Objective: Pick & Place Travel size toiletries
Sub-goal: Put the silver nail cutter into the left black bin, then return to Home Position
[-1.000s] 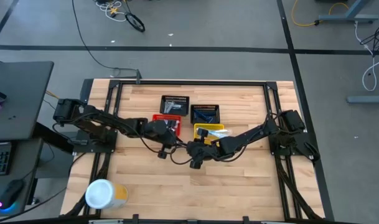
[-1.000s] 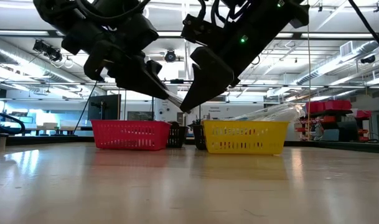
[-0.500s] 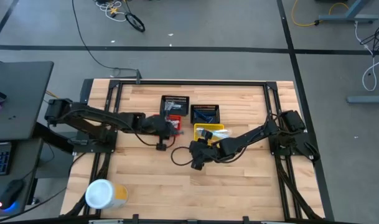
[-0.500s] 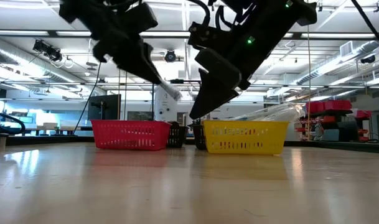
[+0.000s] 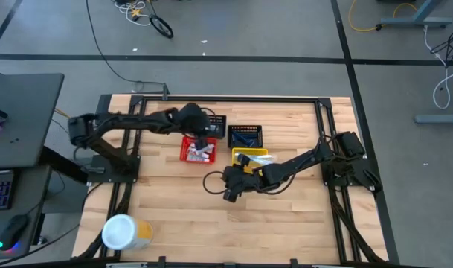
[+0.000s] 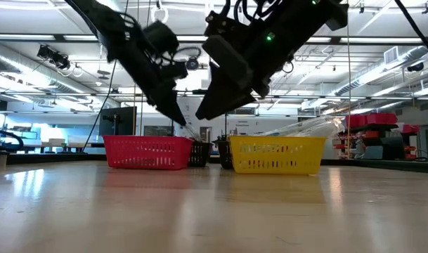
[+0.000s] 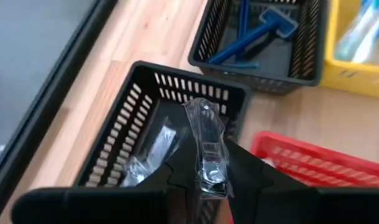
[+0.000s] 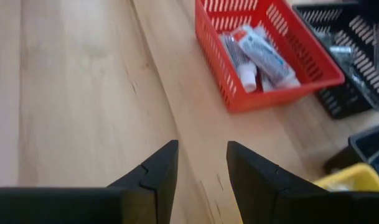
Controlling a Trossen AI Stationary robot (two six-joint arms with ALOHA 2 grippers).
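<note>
Handover done, by the look of it. Over to the left gripper (image 7: 206, 169) first: gone from the middle of the table (image 8: 77, 93), where a second ago it met its partner nose to nose, and out now toward the far edge. Clamped tight on a clear-wrapped packet (image 7: 205, 134), pinched low between both fingers, sticking up and forward. Hanging right above the black basket (image 7: 114, 146), over the very wall nearest the red basket (image 8: 279, 93), with more clear packets already lying inside. Just beside it, a second black basket (image 7: 317, 46) with blue razors (image 7: 264, 30), then the yellow basket (image 7: 354, 73).

Now the right gripper (image 8: 200, 163): partly open, nothing in it, backed off a touch and hovering over bare wood in front of the yellow basket. Beyond its fingers, white tubes (image 8: 261, 53) sitting in the red basket.

Meaning for the job: packet passed across and nearly home. Probably just a small reach forward and a release left. Some risk of catching the rim.
</note>
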